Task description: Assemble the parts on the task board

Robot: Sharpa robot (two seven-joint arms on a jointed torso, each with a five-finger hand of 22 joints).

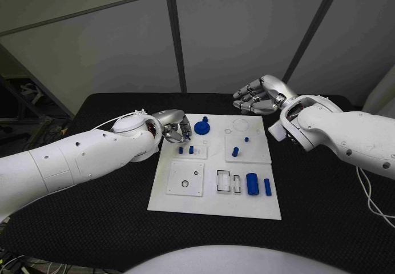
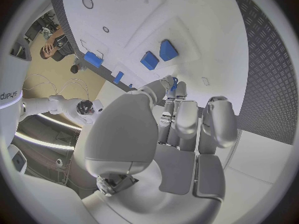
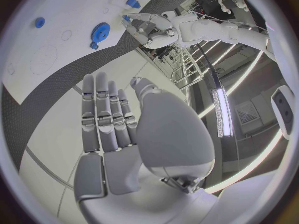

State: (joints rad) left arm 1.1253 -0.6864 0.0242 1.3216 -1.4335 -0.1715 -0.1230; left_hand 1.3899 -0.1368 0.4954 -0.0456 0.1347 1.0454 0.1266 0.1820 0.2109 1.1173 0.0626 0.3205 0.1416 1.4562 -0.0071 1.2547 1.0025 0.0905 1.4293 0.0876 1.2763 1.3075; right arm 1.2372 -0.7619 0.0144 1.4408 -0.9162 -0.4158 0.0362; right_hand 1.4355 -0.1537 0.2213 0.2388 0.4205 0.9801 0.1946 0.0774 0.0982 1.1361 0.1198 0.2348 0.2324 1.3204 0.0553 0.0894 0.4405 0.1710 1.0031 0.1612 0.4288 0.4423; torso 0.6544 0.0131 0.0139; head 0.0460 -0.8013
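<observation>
- My left wrist view shows the left hand point(image 2: 181, 129) pinching a small blue part point(image 2: 175, 83); from the head view that's hard to see.
- Right hand point(image 1: 257, 96) hovers beyond the task board point(image 1: 216, 200), fingers apart, empty.

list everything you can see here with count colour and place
table: one, black, under everything
task board: one, white plate, middle of the table
gear-shaped part: one, blue, far left area of the board
short pegs: two, blue, upright on the small left-hand plate
pegs: two, blue, upright on the right-hand plate
cylinders: two, blue, one thick and one thin, lying side by side near the board's right edge
small part: one, blue, pinched in the left hand's fingers
left hand: one, silver, at the board's far left corner
right hand: one, silver, above the table beyond the board's far edge, holding nothing
</observation>
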